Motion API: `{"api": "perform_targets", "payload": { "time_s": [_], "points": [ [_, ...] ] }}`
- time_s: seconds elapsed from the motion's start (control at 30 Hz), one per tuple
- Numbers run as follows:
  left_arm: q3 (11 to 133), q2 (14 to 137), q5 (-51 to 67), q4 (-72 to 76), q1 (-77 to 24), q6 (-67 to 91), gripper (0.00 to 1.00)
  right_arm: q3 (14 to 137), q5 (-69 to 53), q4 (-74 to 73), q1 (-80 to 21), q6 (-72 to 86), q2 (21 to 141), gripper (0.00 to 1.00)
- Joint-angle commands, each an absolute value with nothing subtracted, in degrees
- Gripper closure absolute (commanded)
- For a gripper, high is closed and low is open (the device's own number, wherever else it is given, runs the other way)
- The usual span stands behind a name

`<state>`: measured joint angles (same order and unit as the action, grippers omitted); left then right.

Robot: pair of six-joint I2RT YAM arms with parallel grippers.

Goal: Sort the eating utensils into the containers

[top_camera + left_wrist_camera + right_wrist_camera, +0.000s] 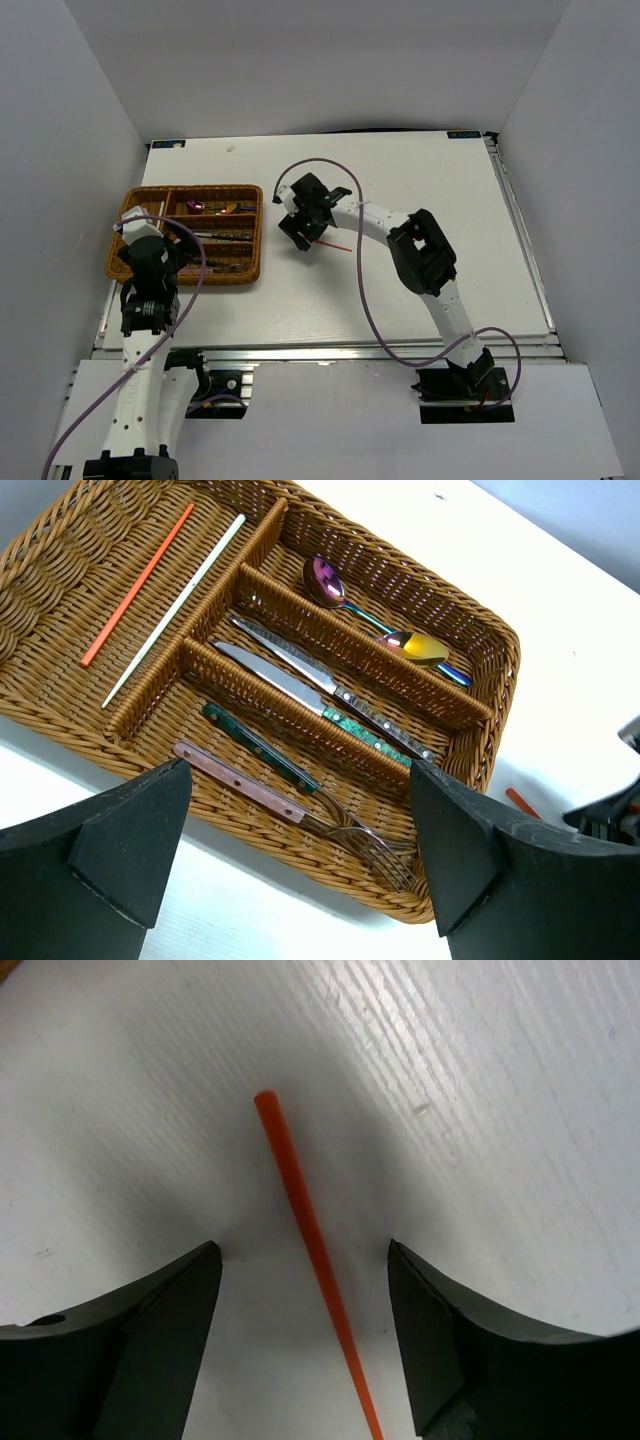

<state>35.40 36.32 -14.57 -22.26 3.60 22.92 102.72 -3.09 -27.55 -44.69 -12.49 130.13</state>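
Woven wicker tray, glossy metal spoons, smooth matt red chopstick

White rectangular table, matte top with a fine ridged grain.

Lying directly on it, two items:

1. Brown woven wicker tray, rectangular, set flat at the left edge, about midway between the far-left and near-left corners, turned slightly askew.
2. Thin red chopstick, flat on bare surface near the table's middle, right of the tray and well apart from it.
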Motion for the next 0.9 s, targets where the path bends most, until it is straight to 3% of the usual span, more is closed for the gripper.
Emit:
{"api": "perform_targets", "payload": {
  "time_s": [0.0, 0.2, 0.4, 0.43, 0.57, 0.7, 0.87],
  "points": [
    [36.7, 35.7, -14.1, -21.8, 3.3, 22.4, 0.02, 106.3, -5.7, -33.9, -44.9, -15.1, 134.6, 0.29],
    [36.7, 35.9, -14.1, -21.9, 3.4, 22.3, 0.02, 101.2, -6.4, -33.9, -45.0, -12.4, 134.7, 0.65],
    [36.7, 34.8, -13.3, -22.1, 3.3, 22.6, 0.02, 88.5, -1.2, -26.7, -45.6, -8.2, 127.4, 0.87],
    [36.4, 34.5, -12.7, -21.9, 3.3, 22.5, 0.02, 84.8, -0.9, -25.5, -45.7, -6.7, 126.2, 1.00],
    [34.9, 34.8, -1.1, -16.7, 3.0, 22.0, 0.02, 78.2, -0.9, -19.8, -45.6, -1.9, 121.3, 1.00],
    [32.2, 38.7, 23.2, -9.2, 1.8, 26.3, 0.02, 74.1, -2.3, -13.8, -43.3, 5.8, 113.9, 1.00],
    [27.4, 40.0, 25.9, 2.0, -8.5, 34.0, 0.02, 66.6, -9.0, -6.3, -36.7, 16.9, 105.0, 1.00]
  ]
}}
